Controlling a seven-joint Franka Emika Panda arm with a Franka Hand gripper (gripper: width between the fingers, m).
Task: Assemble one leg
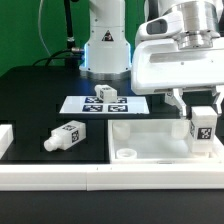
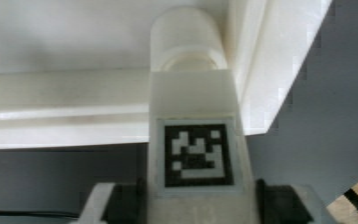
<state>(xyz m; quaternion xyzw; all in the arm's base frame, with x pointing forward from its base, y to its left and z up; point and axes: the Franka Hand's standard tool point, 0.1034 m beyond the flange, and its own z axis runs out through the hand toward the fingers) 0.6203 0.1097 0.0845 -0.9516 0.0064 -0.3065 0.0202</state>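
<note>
claw (image 1: 203, 112) clenched on the leg (image 1: 203, 145), peg (image 2: 190, 45) pointing away, panel (image 1: 150, 148) just beneath. keep it upright, ease straight down, no jamming.

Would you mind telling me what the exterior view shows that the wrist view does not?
Only the exterior view shows a loose leg lying on the black table, the marker board and the arm's base. Only the wrist view shows the panel's round corner socket close up. Both show the gripper shut on the held leg, its tag visible, near the white panel.
</note>
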